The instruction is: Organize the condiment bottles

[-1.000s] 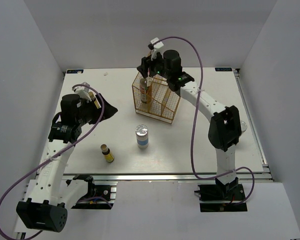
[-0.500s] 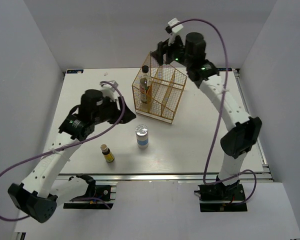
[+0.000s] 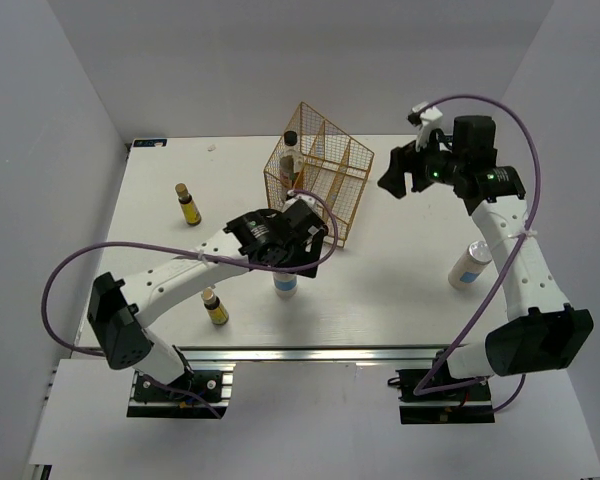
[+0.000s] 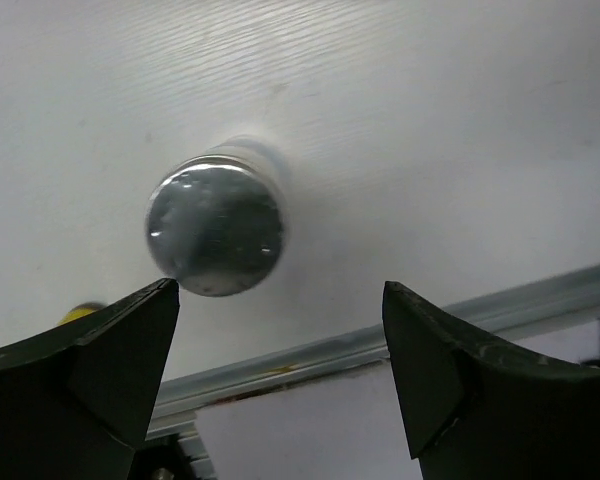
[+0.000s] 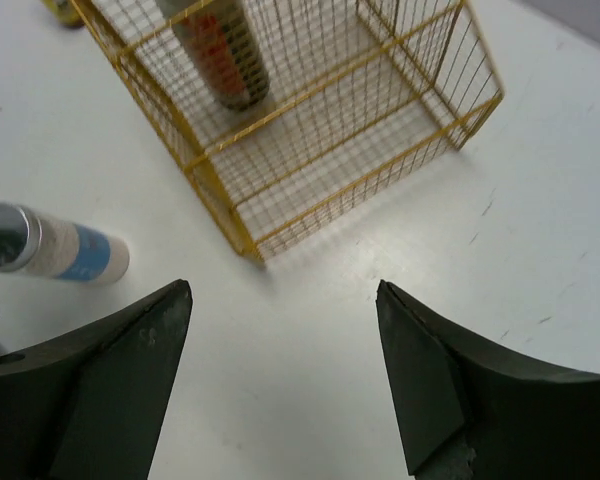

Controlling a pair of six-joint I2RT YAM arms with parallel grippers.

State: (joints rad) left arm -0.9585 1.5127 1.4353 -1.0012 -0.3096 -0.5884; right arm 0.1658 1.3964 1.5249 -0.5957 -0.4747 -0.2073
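- The white table (image 3: 400, 290) carries a gold wire basket (image 3: 320, 190) at its far middle.
- A far-left yellow bottle (image 3: 187, 207) stands upright, well apart from the basket.
- A near-left yellow bottle (image 3: 216, 308) stands close to the near edge.
- A middle white bottle (image 3: 285, 285), blue-labelled, stands just on the near side of the basket.
- A right white bottle (image 3: 468, 266) sits near the right edge.

readable text: none | white bottle (image 5: 65, 255) blue label: illegible | dark bottle (image 5: 215, 45) red label: illegible

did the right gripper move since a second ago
Yes. The right gripper moved to the right, from above the back-left corner of the gold wire basket to a spot off its right side.
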